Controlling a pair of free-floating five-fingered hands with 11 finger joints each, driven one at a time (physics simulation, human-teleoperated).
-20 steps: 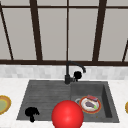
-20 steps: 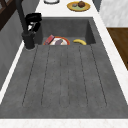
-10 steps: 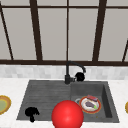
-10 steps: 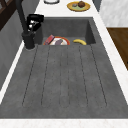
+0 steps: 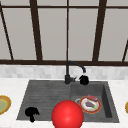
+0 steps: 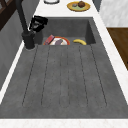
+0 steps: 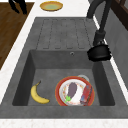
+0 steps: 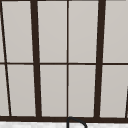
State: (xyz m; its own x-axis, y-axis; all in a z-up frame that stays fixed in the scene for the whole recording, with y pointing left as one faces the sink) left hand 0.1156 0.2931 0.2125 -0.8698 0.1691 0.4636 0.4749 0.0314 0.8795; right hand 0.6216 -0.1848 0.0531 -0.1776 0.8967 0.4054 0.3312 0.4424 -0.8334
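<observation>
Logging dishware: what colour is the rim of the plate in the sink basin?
Orange-red rim, clearest in right side view.

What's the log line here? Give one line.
right hand: beside black faucet | left hand: by grey drainboard | basin: red-rimmed plate, yellow banana

Right hand point(image 5: 84, 79) curled; left hand point(image 5: 31, 113) hanging.

A red ball point(image 5: 67, 115) in the front view hides the near middle of the sink point(image 5: 45, 95), its lower part cut by the frame. The banana point(image 7: 38, 94) lies mostly hidden behind the sink's near edge there. My left hand point(image 7: 18, 5) is cropped at the right side view's top. Whether my right hand point(image 5: 84, 79) touches the faucet point(image 5: 68, 75) cannot be determined.
</observation>
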